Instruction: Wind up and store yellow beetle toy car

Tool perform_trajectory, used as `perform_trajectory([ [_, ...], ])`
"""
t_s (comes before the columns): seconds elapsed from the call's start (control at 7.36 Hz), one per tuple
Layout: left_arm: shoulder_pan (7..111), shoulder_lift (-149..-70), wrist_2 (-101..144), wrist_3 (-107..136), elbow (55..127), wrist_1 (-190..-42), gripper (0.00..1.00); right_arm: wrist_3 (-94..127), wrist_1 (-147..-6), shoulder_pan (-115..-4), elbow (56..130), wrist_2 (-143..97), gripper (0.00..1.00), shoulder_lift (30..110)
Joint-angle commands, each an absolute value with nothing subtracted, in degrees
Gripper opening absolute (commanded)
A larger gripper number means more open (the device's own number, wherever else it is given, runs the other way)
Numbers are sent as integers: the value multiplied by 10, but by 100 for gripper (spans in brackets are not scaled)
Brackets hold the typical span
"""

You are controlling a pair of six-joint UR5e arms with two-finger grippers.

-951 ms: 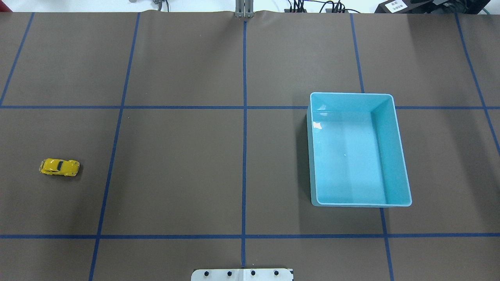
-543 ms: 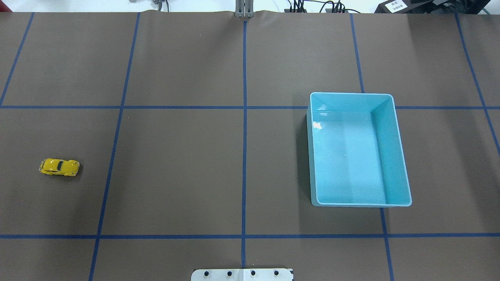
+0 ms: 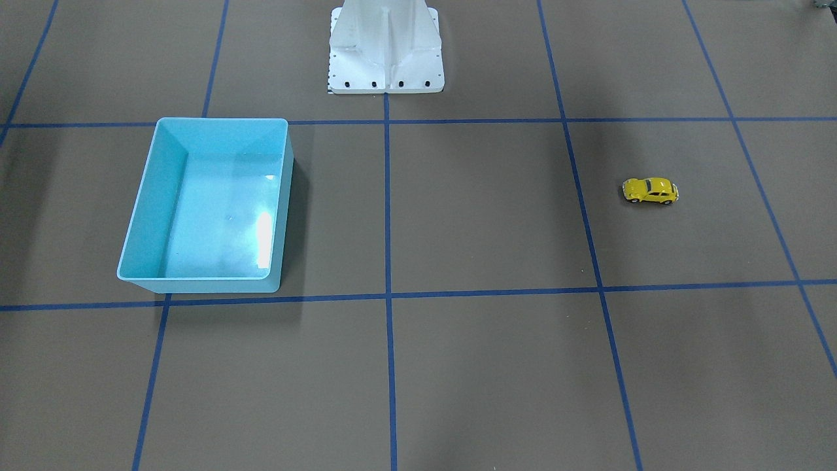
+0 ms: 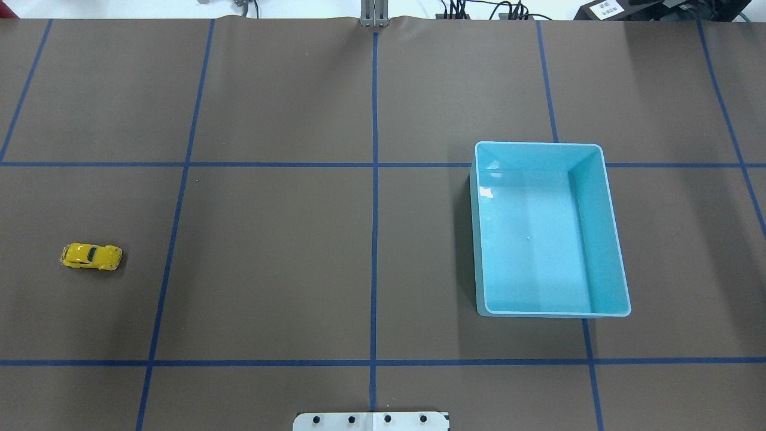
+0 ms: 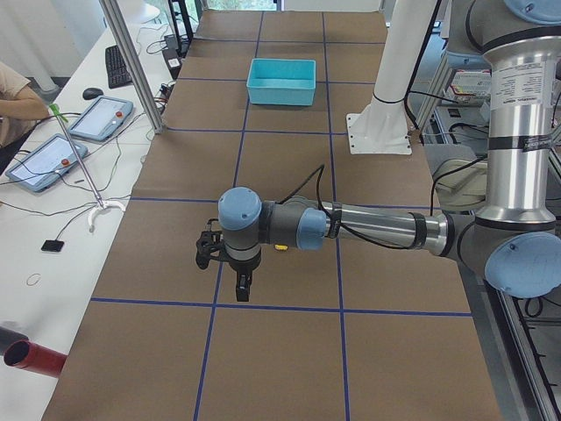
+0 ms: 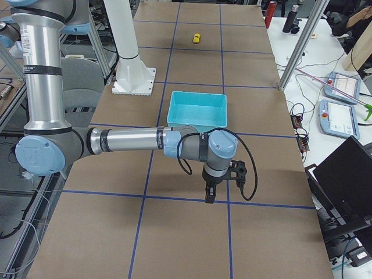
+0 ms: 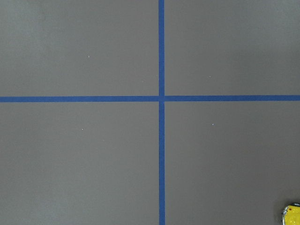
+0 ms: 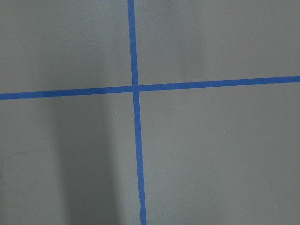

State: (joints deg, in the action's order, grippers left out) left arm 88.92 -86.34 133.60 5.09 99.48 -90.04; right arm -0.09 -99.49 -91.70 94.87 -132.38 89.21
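Note:
The yellow beetle toy car [image 4: 91, 256] stands on its wheels on the brown mat at the table's left side [image 3: 650, 190], with nothing touching it. Its edge shows in the bottom right corner of the left wrist view [image 7: 293, 216]. In the exterior left view a sliver of the car [image 5: 280, 247] peeks from behind the near arm. My left gripper [image 5: 241, 286] hangs above the mat close to the car; I cannot tell whether it is open or shut. My right gripper [image 6: 210, 196] hovers over the mat on the near side of the bin in the exterior right view; its state cannot be told either.
A light blue bin [image 4: 549, 227] with nothing in it sits right of centre [image 3: 209, 206]. Blue tape lines grid the mat. The white robot base [image 3: 386, 49] stands at the robot's edge. Tablets, cables and a person's arm [image 5: 19, 101] lie beyond the far edge.

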Motion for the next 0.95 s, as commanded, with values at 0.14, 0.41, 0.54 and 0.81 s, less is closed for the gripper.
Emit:
perform_trajectory([
  [0.14,882,-878,1335,47,996,-900,100,-1,-995,-917,948,-1324,100,892],
  [0.41,834,-910,1337,47,1000,-897,100,-1,-995,-917,948,-1324,100,892],
  [0.54,784,-938,1335,47,1000,-895,100,-1,-995,-917,948,-1324,100,892],
  [0.81,707,-975,1333,50,1011,-892,100,-1,-994,-917,948,-1325,100,892],
])
